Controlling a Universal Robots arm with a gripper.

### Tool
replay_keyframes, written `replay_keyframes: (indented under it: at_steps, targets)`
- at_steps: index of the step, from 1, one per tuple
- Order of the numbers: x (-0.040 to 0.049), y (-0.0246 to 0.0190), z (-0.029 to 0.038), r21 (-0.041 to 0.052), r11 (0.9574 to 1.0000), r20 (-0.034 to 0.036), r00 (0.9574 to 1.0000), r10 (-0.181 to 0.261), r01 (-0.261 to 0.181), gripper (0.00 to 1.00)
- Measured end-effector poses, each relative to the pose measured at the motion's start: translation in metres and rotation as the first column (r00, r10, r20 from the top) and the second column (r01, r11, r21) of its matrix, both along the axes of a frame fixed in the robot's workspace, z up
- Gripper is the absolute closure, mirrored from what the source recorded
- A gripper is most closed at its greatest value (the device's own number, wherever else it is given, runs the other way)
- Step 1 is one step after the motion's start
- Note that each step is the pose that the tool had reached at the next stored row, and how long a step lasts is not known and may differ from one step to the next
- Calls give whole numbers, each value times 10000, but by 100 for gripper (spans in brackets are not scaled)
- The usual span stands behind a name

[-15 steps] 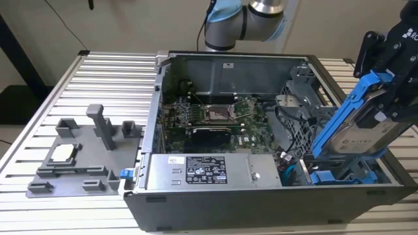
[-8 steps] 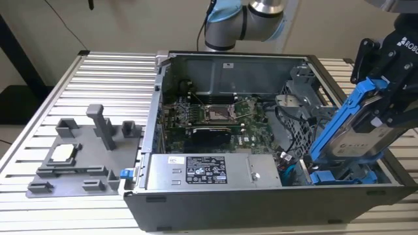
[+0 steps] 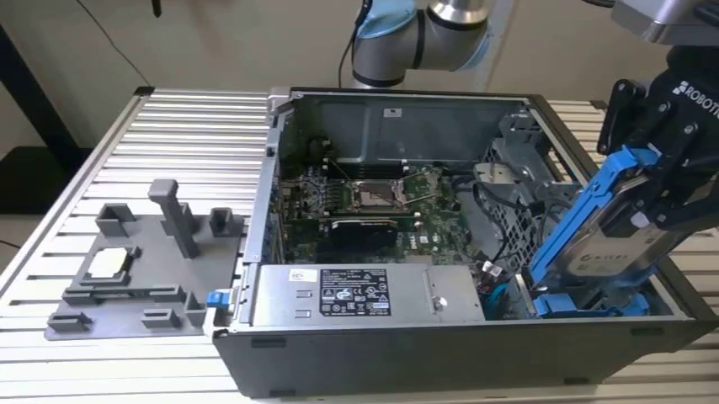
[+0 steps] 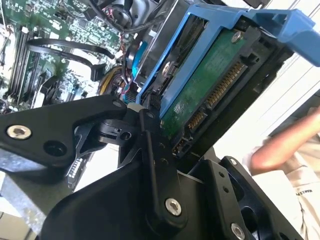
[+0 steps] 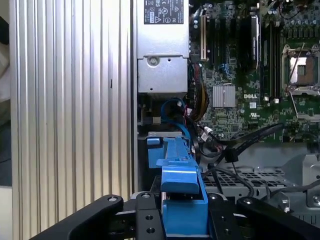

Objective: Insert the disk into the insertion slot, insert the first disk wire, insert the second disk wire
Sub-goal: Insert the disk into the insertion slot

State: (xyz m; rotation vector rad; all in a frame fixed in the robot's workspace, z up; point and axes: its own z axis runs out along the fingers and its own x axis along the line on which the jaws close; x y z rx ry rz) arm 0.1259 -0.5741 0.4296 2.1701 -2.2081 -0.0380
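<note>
My gripper (image 3: 657,181) is shut on the disk (image 3: 612,244), a silver-grey drive in a bright blue carrier. It holds the disk tilted steeply over the open computer case's corner, on the exterior view's right. The disk's lower end dips into the case beside the grey drive cage (image 3: 514,220); the insertion slot's mouth is hidden behind the disk. In the second wrist view the disk's green circuit board (image 4: 210,90) and connectors face the camera, with the black fingers (image 4: 150,135) clamped on the carrier edge. In the first wrist view the blue carrier (image 5: 179,172) points down from the gripper (image 5: 182,212) toward a blue cable (image 5: 175,107) and black cables (image 5: 240,145).
A silver labelled power-supply box (image 3: 359,295) fills the case's near side, with the motherboard (image 3: 359,202) behind it. Another blue carrier (image 3: 590,305) sits low in the corner. A grey fixture plate (image 3: 135,261) lies on the slatted table (image 3: 191,135). A person's arm (image 4: 285,150) is close by.
</note>
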Motion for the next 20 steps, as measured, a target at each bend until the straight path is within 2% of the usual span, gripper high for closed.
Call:
replay_keyframes:
  at_steps: [6, 20]
  targets:
    - [3, 0, -81, -40, 10000, 6, 10000, 5, -5, 67]
    - [40, 1, -242, -53, 10000, 8, 10000, 11, -11, 67]
